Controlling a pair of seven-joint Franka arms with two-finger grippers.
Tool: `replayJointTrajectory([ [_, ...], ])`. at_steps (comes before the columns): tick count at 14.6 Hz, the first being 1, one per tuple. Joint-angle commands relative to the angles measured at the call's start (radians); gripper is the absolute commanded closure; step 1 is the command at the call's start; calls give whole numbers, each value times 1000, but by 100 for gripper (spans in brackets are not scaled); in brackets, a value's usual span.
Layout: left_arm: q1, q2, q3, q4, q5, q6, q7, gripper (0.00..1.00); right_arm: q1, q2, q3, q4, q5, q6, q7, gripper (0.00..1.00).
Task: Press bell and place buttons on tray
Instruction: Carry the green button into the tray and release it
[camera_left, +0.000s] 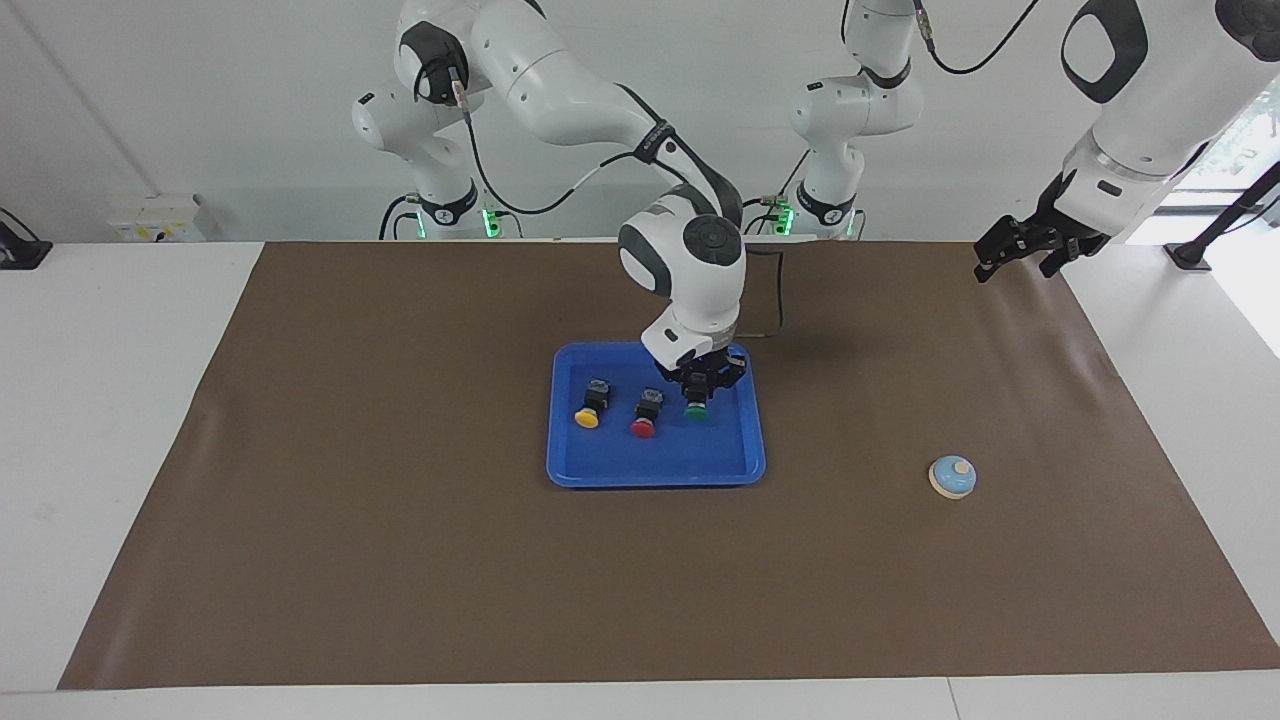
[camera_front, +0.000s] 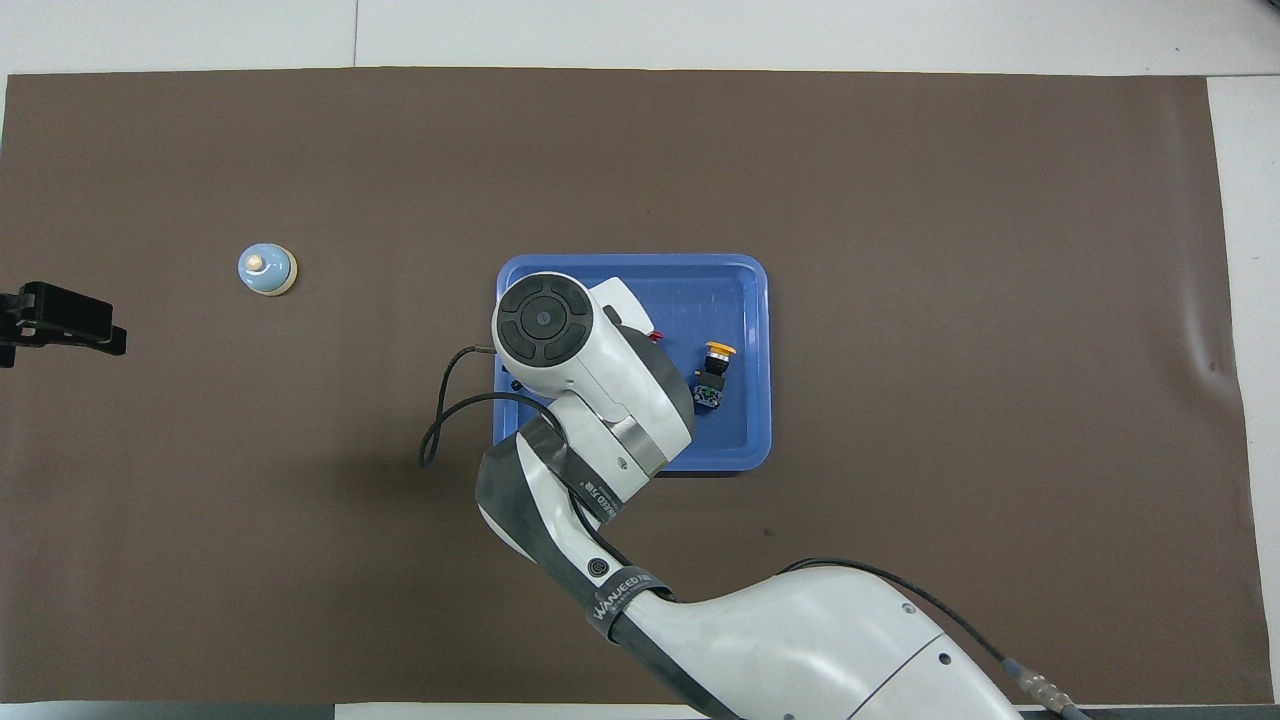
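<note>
Blue tray (camera_left: 655, 472), brown mat (camera_left: 400, 500), yellow button (camera_left: 588, 418), pale-blue bell (camera_left: 953, 477)

1. White table (camera_left: 130, 420) carried a brown mat (camera_left: 400, 560) over most of its top.
2. Plain white wall (camera_left: 200, 100) ran along the far edge.
3. Bright window (camera_left: 1240, 130) sat at far right.

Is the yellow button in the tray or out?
In: the yellow button lies inside the blue tray, beside the red button.
</note>
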Motion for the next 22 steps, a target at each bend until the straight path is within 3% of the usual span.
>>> replayJointTrajectory([
  [1, 2, -10, -1, 1, 13, 0, -10, 0, 23, 15, -1, -28, -18, 48, 34, 100],
  [3, 2, -10, -1, 1, 13, 0, -10, 0, 23, 15, -1, -42, -18, 49, 51, 100],
  [4, 2, -10, -1, 1, 13, 0, -10, 0, 23, 15, -1, -44, -18, 60, 71, 87],
  [5, 2, -10, -1, 1, 13, 0, -9, 0, 23, 13, -1, -42, -18, 59, 85, 19],
  [6, 2, -10, -1, 1, 14, 0, -10, 0, 23, 12, -1, -39, -18, 50, 97, 0],
  [11, 2, -10, -1, 1, 14, 0, -10, 0, -66, -115, -9, -25, -1, -69, 112, 0],
  [15, -6, -10, 1, -1, 14, 11, -9, 0, -244, -261, -6, -27, -4, -185, 4, 0],
  [16, -6, -11, 1, -13, 14, 47, -13, 6, -291, -292, -6, -27, -4, -234, -91, 0],
  [17, -6, -11, -1, -33, 14, 83, -12, 69, -337, -319, -6, -27, -4, -274, -177, 0],
  [18, -7, -10, -1, -37, 14, 95, -12, 100, -386, -338, -8, -27, -4, -306, -270, 0],
  [20, -7, 28, -1, -37, 13, 156, -15, 100, -469, -370, -8, -27, -9, -354, -454, 0],
  [22, -10, 132, -1, 7, 17, 186, -15, 100, -548, -408, -8, -27, -16, -409, -610, 0],
])
